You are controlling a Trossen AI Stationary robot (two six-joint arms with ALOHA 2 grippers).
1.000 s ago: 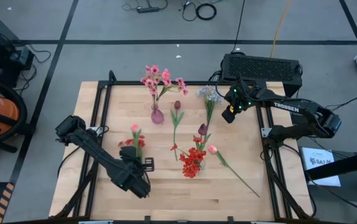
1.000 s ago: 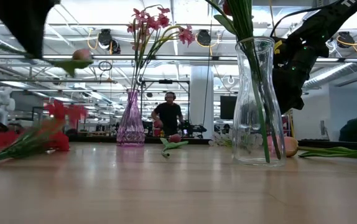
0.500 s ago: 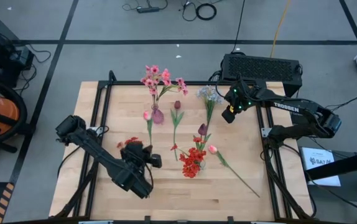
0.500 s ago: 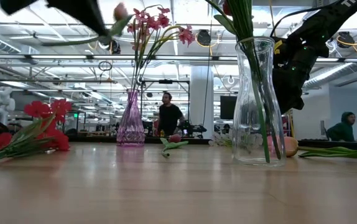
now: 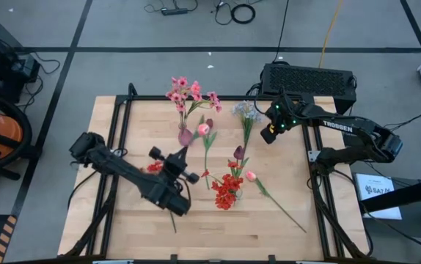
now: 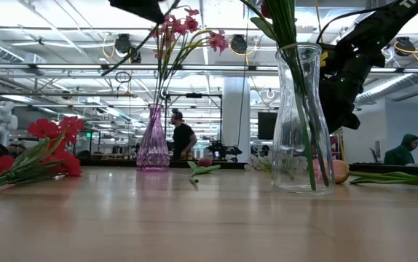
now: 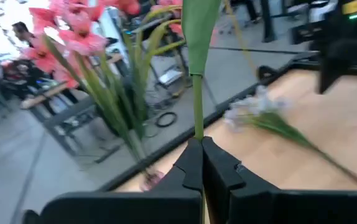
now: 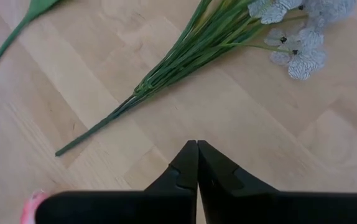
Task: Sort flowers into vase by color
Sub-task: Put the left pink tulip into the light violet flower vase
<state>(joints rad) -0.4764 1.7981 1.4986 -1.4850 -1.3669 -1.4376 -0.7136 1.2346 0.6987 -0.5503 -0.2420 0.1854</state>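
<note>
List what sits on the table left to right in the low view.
Red flowers → purple vase with pink flowers → small dark tulip lying flat → clear glass vase → pink bud just right of it.

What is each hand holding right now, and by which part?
The left hand is shut on the pink bud flower, pinching its green stalk well below the head. The right hand is shut on nothing, above the pale blue-white sprig.
</note>
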